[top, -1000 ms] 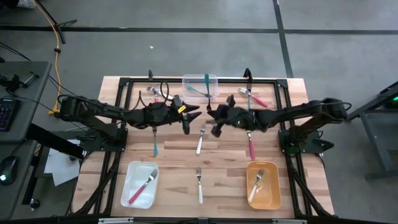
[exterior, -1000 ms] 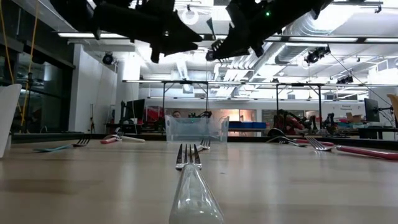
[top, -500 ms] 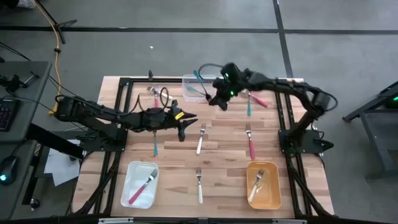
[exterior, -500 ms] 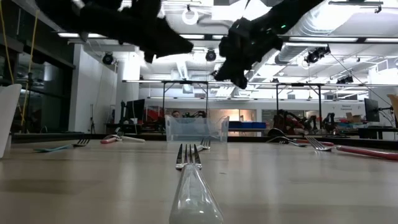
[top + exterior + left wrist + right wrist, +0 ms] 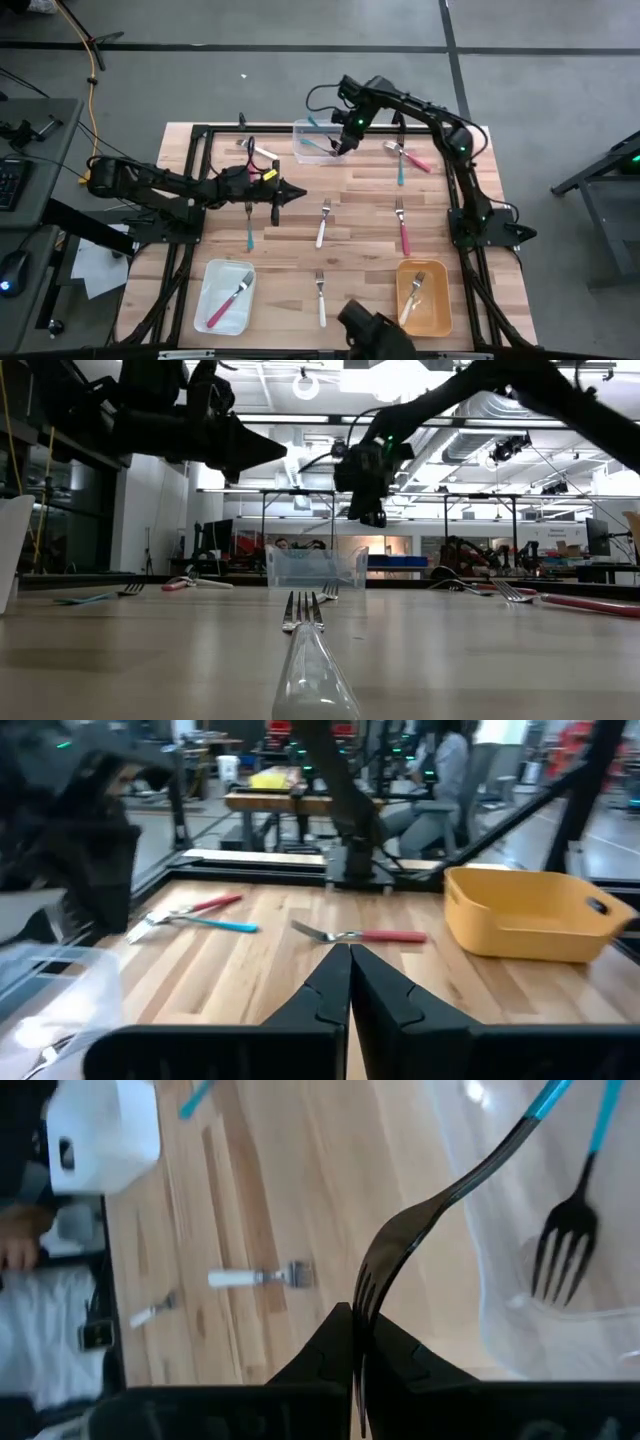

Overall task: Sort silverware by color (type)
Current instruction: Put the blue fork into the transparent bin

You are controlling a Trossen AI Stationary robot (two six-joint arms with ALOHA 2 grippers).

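Note:
My right gripper (image 5: 345,142) hangs over the clear bin (image 5: 300,130) at the table's far edge, shut on a teal-handled fork (image 5: 430,1200). Another teal fork (image 5: 570,1230) lies inside that bin. My left gripper (image 5: 292,192) hovers left of the table's centre, shut and empty, fingertips together (image 5: 350,970). Loose forks lie flat on the wood: teal (image 5: 249,230), white (image 5: 322,222), pink (image 5: 403,230), white (image 5: 320,298), and a pink and teal pair (image 5: 405,162) at the far right. My right gripper pinches the fork's metal head at its tines (image 5: 365,1295) between its two fingers. The fork runs on beyond the fingertips, its teal handle (image 5: 545,1100) farthest out over the clear bin. It is lifted clear of the table and the bin.
A white tray (image 5: 210,315) at the near left holds a pink fork (image 5: 232,297). A yellow bin (image 5: 440,322) at the near right holds a white fork (image 5: 412,298). Two more forks (image 5: 255,152) lie at the far left. A dark shape (image 5: 372,335) shows at the near edge.
My right gripper has swung from above the table's middle toward the far edge and now hangs over the clear bin, staying shut. My left gripper has shut and drawn back a little toward the table's left. A dark shape has come in at the near edge.

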